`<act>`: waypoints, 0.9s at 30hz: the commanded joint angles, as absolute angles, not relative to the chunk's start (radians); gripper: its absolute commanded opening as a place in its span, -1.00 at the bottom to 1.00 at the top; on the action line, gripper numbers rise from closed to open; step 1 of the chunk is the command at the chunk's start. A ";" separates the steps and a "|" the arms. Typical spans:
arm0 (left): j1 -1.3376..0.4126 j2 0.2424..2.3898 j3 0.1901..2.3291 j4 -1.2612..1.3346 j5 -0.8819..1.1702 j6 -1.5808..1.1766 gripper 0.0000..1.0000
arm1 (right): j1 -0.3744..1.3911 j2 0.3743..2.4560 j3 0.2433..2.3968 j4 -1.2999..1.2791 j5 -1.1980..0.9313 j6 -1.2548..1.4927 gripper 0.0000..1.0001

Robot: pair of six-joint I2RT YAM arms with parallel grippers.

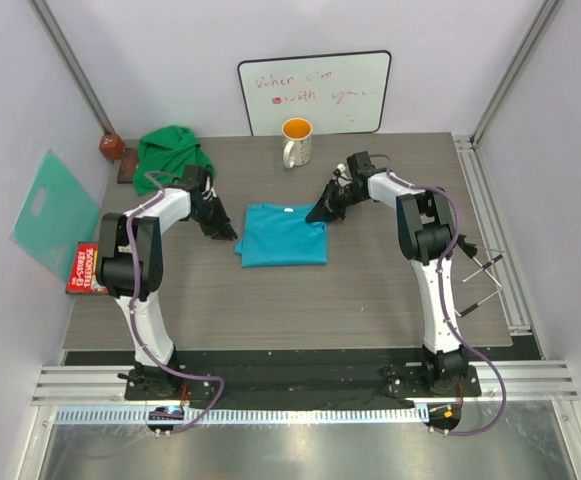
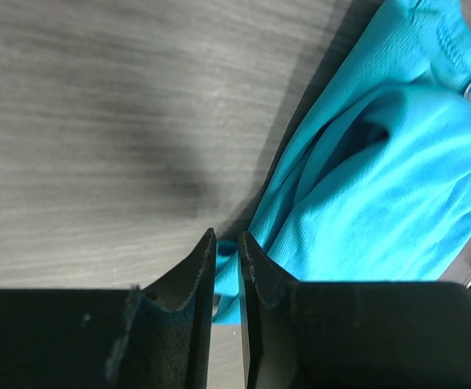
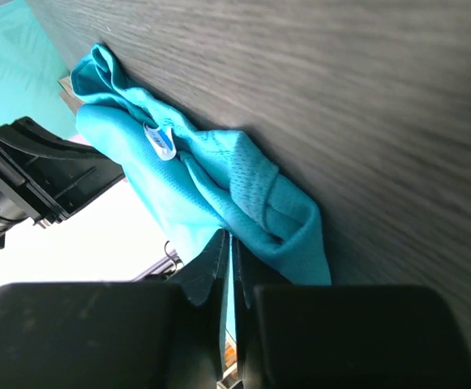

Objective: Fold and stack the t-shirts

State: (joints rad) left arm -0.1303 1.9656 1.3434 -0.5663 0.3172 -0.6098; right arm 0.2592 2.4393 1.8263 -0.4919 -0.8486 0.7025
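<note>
Turquoise t-shirt (image 1: pixel 285 236): centre of the top view, lying as a rough square packet with the collar toward the top of the frame. The wrist views show loose, rumpled layers along its edges.
Green t-shirt (image 1: pixel 173 152): upper left of the top view, a crumpled heap near the far table edge, well apart from the turquoise one.
Left gripper (image 1: pixel 228 233): at the packet's left edge, jaws narrow and not yet closed on a fold of turquoise cloth.
Right gripper (image 1: pixel 320 215): at the packet's upper right corner, jaws almost together on a thin edge of the same shirt.
Progress: by my reading, roughly the first half – one shirt is mid-fold with only the right arm on it, the green one is not yet folded, and nothing is stacked.
Left to do: probably finish the turquoise fold, fold the green shirt, and set one on the other.
Surface: table (image 1: pixel 390 300) of dark grey wood-grain, matte.
Room: pale walls. A whiteboard (image 1: pixel 315 92) leans at top centre with a mug (image 1: pixel 297 142) just in front of it. A mint plastic sheet (image 1: pixel 55 212) stands at the left edge, and a red box (image 1: pixel 87 268) lies below it.
</note>
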 commanded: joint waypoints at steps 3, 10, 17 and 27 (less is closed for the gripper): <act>-0.126 1.855 1.301 -0.572 0.318 -0.607 -0.59 | 0.253 2.297 1.855 -0.508 -0.897 0.655 -0.61; -0.101 1.841 1.240 -0.460 0.455 -0.658 -0.06 | 0.253 2.197 1.813 -0.451 -0.940 0.703 -0.45; -0.086 1.927 1.247 -0.394 0.604 -0.666 -0.05 | 0.276 2.181 1.698 -0.370 -0.948 0.741 -0.50; -0.086 1.959 1.189 -0.330 0.681 -0.661 -0.04 | 0.391 2.249 1.618 -0.351 -0.925 0.730 -0.56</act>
